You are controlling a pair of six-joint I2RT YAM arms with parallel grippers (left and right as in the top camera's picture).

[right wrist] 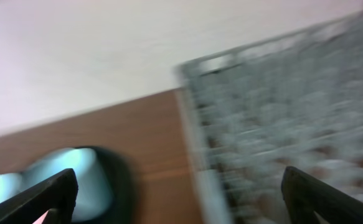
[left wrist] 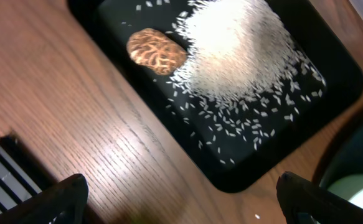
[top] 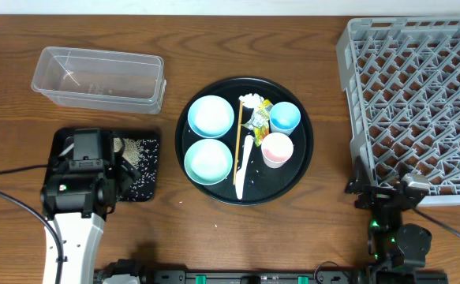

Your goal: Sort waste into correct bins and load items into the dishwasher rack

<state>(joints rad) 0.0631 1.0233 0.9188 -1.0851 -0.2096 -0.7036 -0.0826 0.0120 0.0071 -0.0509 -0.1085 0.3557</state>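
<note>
The pink cup [top: 277, 148] stands on the round tray [top: 214, 193], to the left of the right gripper [top: 387, 196], which is nearer to it than the left gripper [left wrist: 181, 202]. Both grippers are wide and empty. The rack [top: 354, 95] is just beside the right one.

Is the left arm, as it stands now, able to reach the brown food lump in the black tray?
Probably yes. The left claw hangs open close above the shallow black tray, and the brown food lump lies bare, beside the rice pile, with nothing over it.
</note>
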